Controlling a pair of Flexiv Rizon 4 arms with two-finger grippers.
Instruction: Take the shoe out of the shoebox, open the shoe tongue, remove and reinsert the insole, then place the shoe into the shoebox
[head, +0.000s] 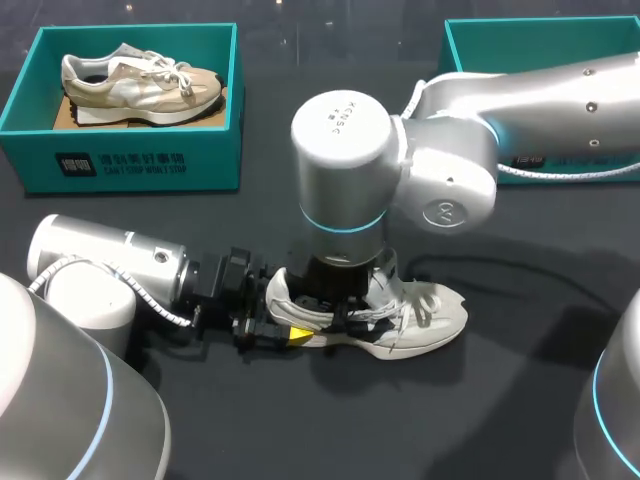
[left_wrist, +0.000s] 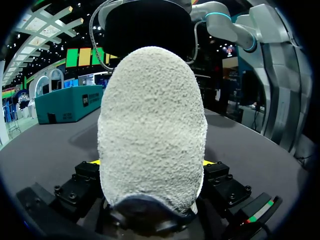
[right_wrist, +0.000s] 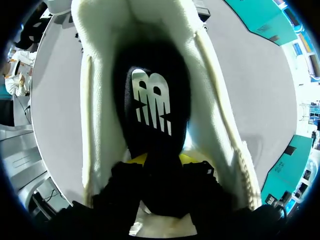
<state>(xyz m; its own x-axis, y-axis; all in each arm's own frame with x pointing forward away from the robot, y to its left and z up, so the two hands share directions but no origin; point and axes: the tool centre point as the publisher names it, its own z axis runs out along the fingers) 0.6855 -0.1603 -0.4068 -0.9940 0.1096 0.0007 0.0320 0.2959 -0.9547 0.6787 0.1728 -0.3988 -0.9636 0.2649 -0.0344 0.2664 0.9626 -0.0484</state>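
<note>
Shoe-wise, the white mesh sneaker (head: 420, 320) looks light and squashy up top, with a stiffer sole and heel cup. I'd take hold at the heel, which shouldn't collapse. It sits upright on the black bench (head: 520, 400), well apart from the teal cardboard shoebox (head: 470, 35) at the back right.

The black foam insole (right_wrist: 150, 100) is probably thin, floppy and a bit grippy against the lining, so pinch it near the heel end and peel, don't yank.

The left arm lies low along the bench, left gripper (head: 290, 333) clamped on the heel from both sides. The right arm drops straight down into the shoe's opening, right gripper (right_wrist: 162, 159) pinching the insole's raised rear end between its yellow tips.
</note>
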